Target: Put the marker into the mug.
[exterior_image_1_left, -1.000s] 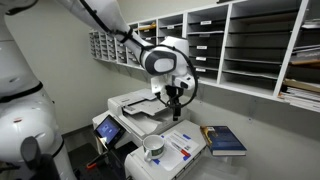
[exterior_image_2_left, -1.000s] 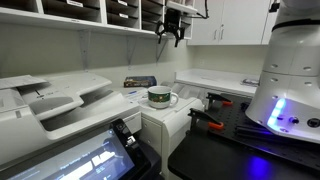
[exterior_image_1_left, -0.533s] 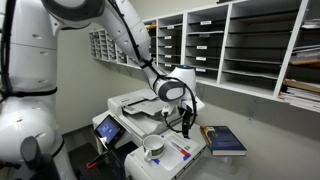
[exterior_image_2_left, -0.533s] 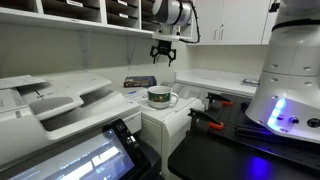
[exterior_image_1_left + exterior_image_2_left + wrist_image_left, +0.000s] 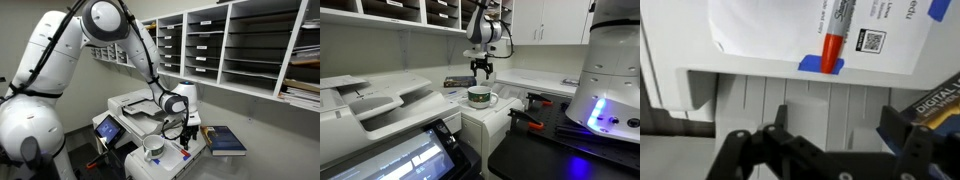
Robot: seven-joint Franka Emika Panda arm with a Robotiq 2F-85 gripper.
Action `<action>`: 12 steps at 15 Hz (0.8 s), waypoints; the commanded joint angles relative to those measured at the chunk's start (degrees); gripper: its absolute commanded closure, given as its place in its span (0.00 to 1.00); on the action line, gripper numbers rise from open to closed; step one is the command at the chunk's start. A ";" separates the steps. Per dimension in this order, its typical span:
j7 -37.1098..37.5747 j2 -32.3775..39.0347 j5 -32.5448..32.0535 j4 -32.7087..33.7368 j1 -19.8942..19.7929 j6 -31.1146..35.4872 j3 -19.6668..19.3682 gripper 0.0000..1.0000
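Gripper (image 5: 481,71): you held it above the white work top with the claw released. In the wrist view its two black, angular fingers (image 5: 748,150) stood wide apart, with nothing between them.

Marker (image 5: 830,42): a slim cylinder with a glossy red-orange lower end and a pale printed barrel above. It lay flat on a smooth white paper sheet (image 5: 750,30). Its red end touched a small blue patch (image 5: 821,66) at the sheet's edge. The marker was in line with the gap between the fingers but apart from them, not grasped.

Below the sheet ran a white plastic surface (image 5: 760,95), matt and moulded with shallow parallel ribs.

Mug (image 5: 153,147): small, round and white with a greyish inside. It stood upright near the front of the same top, beside the paper. In an exterior view the claw appeared directly over the mug, clear of its rim. The mug was out of the wrist view.

Blue book (image 5: 225,140): a flat rectangle that lay just beyond the sheet. Its printed corner showed at the wrist view's right edge.
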 commanded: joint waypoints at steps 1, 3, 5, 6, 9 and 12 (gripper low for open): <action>12.33 3.57 -0.21 3.25 4.61 -5.40 -3.70 0.00; 17.51 4.56 -0.16 4.29 4.87 -10.32 -3.25 0.00; 19.15 4.87 0.27 5.26 3.11 -13.94 -0.85 0.03; 19.38 4.74 0.21 5.46 2.54 -14.64 -0.02 0.02; 17.55 4.77 -0.20 6.21 1.29 -13.37 1.80 0.03; 15.41 5.08 -0.58 6.67 0.38 -12.20 3.41 0.05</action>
